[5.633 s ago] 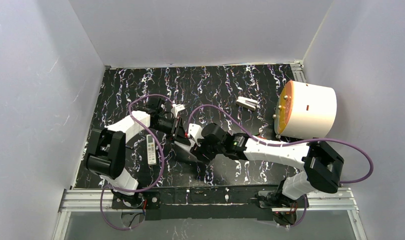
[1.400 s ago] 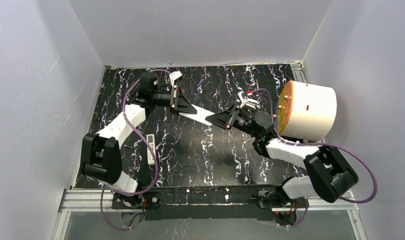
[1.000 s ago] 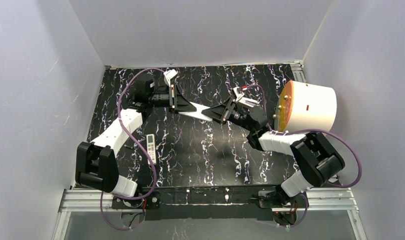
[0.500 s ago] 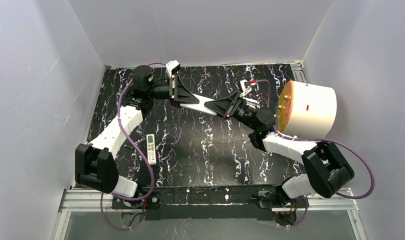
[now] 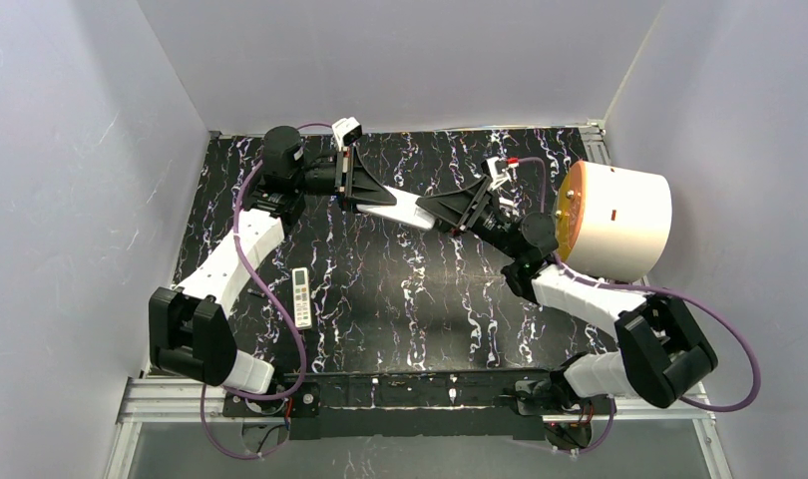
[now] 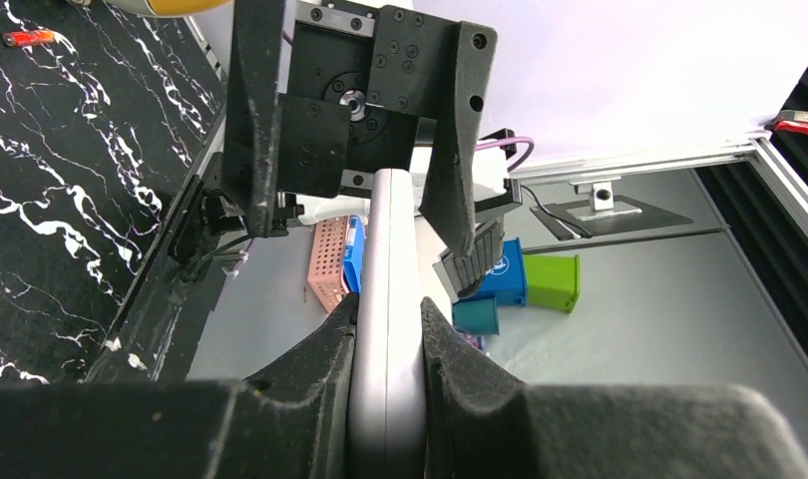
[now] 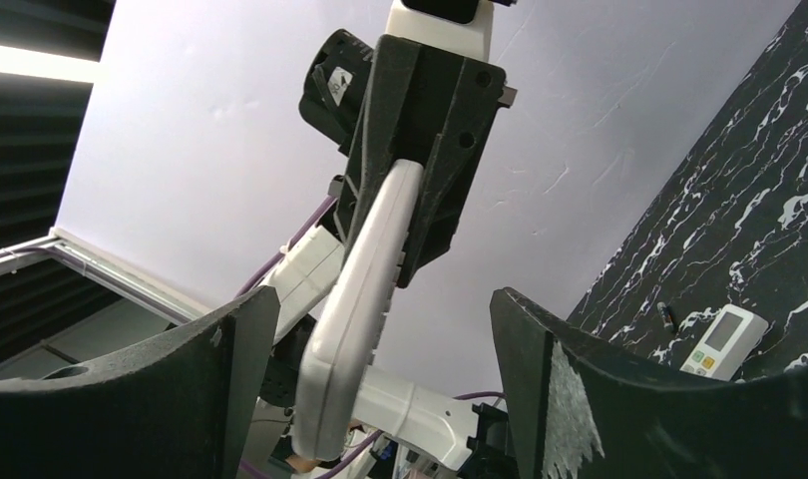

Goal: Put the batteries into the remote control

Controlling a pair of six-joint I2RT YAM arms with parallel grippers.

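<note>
My left gripper (image 5: 358, 192) is shut on one end of a long white remote control (image 5: 395, 212), held in the air over the back of the table. In the left wrist view its fingers (image 6: 335, 344) clamp the remote's (image 6: 388, 249) broad faces. My right gripper (image 5: 448, 208) faces it, open wide. In the right wrist view the remote's free end (image 7: 360, 299) lies between the spread jaws, close to the left one. Two tiny batteries (image 6: 26, 38) lie on the table near the orange-faced drum. One small dark battery (image 7: 663, 312) lies by a small remote.
A small white remote (image 5: 301, 296) lies on the black marbled table (image 5: 380, 319) at the left. A big white drum with an orange face (image 5: 614, 220) stands at the right edge. Grey walls close in on three sides.
Both arms have risen from the table's middle toward the back with the remote between them. In the last half second they shifted only slightly.
</note>
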